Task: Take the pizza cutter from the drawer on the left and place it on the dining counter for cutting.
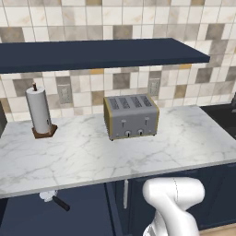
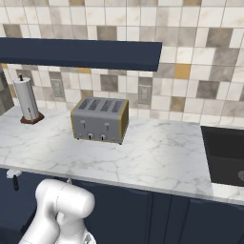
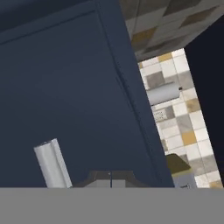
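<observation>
The pizza cutter [image 1: 53, 199] has a pale round wheel and a short black handle. It lies just under the marble worktop's front edge at the lower left, in what looks like the pulled-out navy drawer [image 1: 46, 219]. The right base view has the pizza cutter [image 2: 14, 178] at its left edge. In the hand view my gripper [image 3: 109, 180] is shut with nothing between its fingers. It sits close against a navy panel [image 3: 65, 96], just right of the silver bar handle [image 3: 52, 162]. The dining counter is out of view.
A four-slot toaster [image 1: 131, 116] and a paper towel roll [image 1: 39, 112] stand on the marble worktop [image 1: 92, 156] under a navy shelf [image 1: 101, 53]. A black sink [image 2: 226, 152] lies to the right. A cabinet door with a vertical handle [image 1: 125, 193] is beside my arm [image 1: 174, 203].
</observation>
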You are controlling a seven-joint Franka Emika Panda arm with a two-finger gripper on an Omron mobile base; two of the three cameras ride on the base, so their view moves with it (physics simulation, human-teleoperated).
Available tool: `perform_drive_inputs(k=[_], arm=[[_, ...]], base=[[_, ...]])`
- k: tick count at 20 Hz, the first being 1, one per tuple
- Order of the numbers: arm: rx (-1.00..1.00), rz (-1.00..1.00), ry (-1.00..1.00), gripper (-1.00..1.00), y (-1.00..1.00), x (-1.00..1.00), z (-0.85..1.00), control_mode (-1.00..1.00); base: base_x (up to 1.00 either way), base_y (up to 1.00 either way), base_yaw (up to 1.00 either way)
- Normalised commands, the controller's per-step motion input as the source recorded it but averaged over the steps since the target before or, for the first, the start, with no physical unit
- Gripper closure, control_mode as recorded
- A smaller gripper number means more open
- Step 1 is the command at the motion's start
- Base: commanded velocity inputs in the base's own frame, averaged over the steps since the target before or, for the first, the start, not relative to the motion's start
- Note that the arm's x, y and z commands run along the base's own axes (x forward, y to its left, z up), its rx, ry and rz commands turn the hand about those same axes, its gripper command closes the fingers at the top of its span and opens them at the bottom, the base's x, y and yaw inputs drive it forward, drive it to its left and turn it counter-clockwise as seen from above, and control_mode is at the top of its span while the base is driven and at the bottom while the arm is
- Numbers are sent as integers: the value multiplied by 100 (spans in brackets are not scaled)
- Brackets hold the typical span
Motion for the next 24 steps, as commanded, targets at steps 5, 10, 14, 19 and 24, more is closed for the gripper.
perform_drive_inputs(k=[5,10,14,19,24], arm=[[14,-4,0,100,-1,5,31,-100],[14,-6,1,100,-14,6,27,-100],[16,-5,7,100,-25,11,19,-100],[17,-3,6,100,-26,14,26,-100],[18,-2,10,100,-21,15,36,-100]], base=[[0,0,0],[0,0,0],[0,0,0],[0,0,0],[0,0,0]])
